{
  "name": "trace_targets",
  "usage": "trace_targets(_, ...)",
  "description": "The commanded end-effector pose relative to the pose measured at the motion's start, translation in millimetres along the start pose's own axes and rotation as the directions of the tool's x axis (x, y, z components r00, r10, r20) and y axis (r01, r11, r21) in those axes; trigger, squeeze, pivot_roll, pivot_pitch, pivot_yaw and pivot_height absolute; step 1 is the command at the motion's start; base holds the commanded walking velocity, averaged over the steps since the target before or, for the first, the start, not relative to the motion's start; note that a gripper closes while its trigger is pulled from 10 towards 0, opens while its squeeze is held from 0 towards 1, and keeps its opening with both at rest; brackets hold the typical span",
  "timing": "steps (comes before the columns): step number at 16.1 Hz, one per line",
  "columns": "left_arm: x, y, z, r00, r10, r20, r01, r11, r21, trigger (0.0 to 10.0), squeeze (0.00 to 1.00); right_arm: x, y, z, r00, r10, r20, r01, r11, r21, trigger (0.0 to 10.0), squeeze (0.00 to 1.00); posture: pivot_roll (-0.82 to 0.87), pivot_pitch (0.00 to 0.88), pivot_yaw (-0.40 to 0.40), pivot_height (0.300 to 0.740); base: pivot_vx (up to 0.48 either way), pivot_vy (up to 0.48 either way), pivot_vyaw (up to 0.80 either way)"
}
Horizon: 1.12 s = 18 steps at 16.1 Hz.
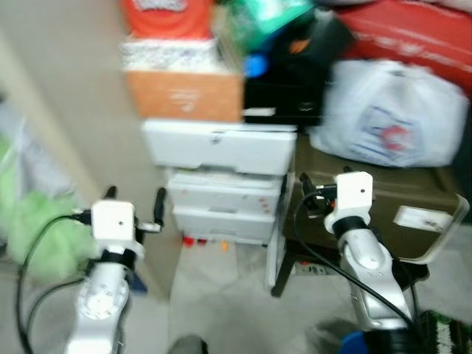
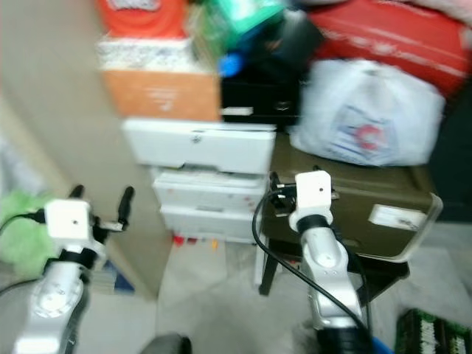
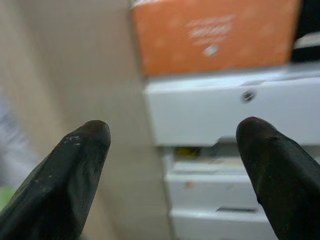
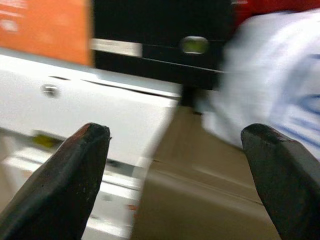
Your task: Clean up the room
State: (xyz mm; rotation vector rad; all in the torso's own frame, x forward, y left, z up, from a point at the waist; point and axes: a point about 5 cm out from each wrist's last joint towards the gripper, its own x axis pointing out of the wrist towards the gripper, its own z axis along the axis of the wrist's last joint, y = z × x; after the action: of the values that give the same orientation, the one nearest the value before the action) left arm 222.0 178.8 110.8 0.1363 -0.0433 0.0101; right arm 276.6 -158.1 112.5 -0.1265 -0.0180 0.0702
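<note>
— Both grippers were empty, yes? How much of the cleaning was done?

— Almost nothing, I would judge. The left gripper (image 1: 135,204) was held up with its fingers spread wide, and nothing was between them. It pointed toward the white drawer unit (image 1: 221,184), but it was apart from it. The right gripper (image 4: 175,165) was also spread open and empty, raised in front of the dark olive case (image 1: 369,206).

— And the things to tidy, where were they?

— They were mostly stacked. An orange box (image 1: 184,94) sat on top of the drawer unit, with a black box (image 1: 284,92) just beside it. A white plastic bag (image 1: 391,114) lay on the olive case. Something green and soft (image 1: 37,225) lay low at the left, near the wall. Small red and orange bits (image 1: 203,242) were on the floor under the drawers.

— So what was left?

— Everything, it seemed. No item was picked up yet. The pictures were blurred, so I think the robot was not yet settled at one target.
</note>
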Motion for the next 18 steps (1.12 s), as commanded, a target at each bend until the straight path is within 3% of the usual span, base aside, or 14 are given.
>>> trace_targets(1,-2.4,-1.7,2.9,1.000,-0.001,-0.001,0.002,1.000,0.007,10.0,0.00,-0.5,1.4,6.3,1.000,0.008,0.020,-0.009,1.000,0.001,10.0,0.00,-0.05,0.000,-0.013,0.740,0.000,0.000,0.80)
trace_targets(4,-8.0,-4.5,-0.5,1.000,-0.006,-0.018,0.006,1.000,0.009,10.0,0.00,-1.0,5.4,5.4,1.000,0.022,0.011,-0.022,1.000,0.007,10.0,0.00,-0.04,0.000,-0.021,0.740,0.000,0.000,0.80)
trace_targets(9,-0.3,-1.2,5.2,1.000,-0.003,-0.002,0.004,1.000,0.016,10.0,0.00,2.0,9.7,15.7,0.999,0.025,0.042,-0.026,0.999,0.022,10.0,0.00,-0.05,0.000,-0.024,0.740,0.000,0.000,0.80)
trace_targets(16,-2.1,-7.7,8.7,1.000,-0.002,0.009,0.002,1.000,0.026,10.0,0.00,2.4,9.6,15.2,0.998,0.044,0.033,-0.044,0.999,-0.010,10.0,0.00,-0.04,0.000,-0.038,0.740,0.000,0.000,0.13)
trace_targets(18,-5.9,-6.0,10.2,1.000,-0.027,-0.006,0.027,0.999,0.023,10.0,0.00,-1.3,12.4,14.3,0.999,0.037,0.020,-0.038,0.999,0.039,10.0,0.00,-0.04,0.000,-0.040,0.740,0.000,0.000,0.40)
